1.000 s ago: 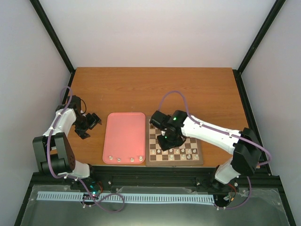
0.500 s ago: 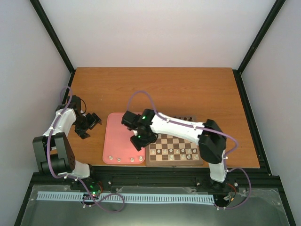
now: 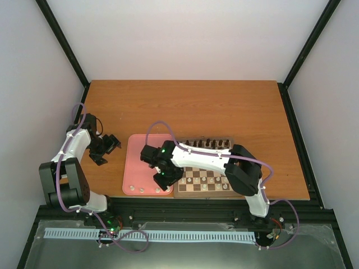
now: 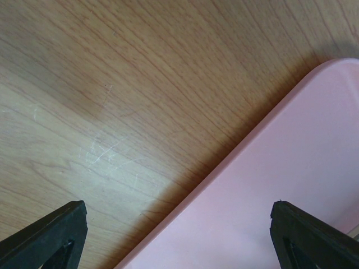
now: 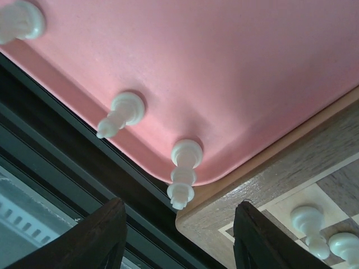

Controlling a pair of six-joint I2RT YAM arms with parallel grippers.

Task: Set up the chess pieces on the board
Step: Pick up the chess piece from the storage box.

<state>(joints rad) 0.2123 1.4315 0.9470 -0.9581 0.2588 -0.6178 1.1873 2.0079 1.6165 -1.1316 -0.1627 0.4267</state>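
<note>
The board (image 3: 206, 193) lies right of a pink tray (image 3: 147, 159). White chess pieces (image 3: 207, 180) stand on its near rows. More white pieces (image 3: 143, 190) stand along the tray's near edge. My right gripper (image 3: 164, 176) hangs over the tray's near right corner, open and empty. In the right wrist view the gripper (image 5: 180, 224) stands just in front of one white piece (image 5: 182, 174), with two more pieces (image 5: 120, 115) to its left and the board's corner (image 5: 269, 185) to its right. My left gripper (image 3: 105, 147) rests left of the tray, open (image 4: 176, 230), holding nothing.
Dark brown pieces (image 3: 208, 143) line the board's far row. The black frame rail (image 5: 67, 168) runs right below the tray's near edge. The tray's left rim (image 4: 224, 168) crosses the left wrist view over bare wood.
The right arm has swung left from over the board to the tray's near right corner, and its jaws have widened. The left arm has not moved.
</note>
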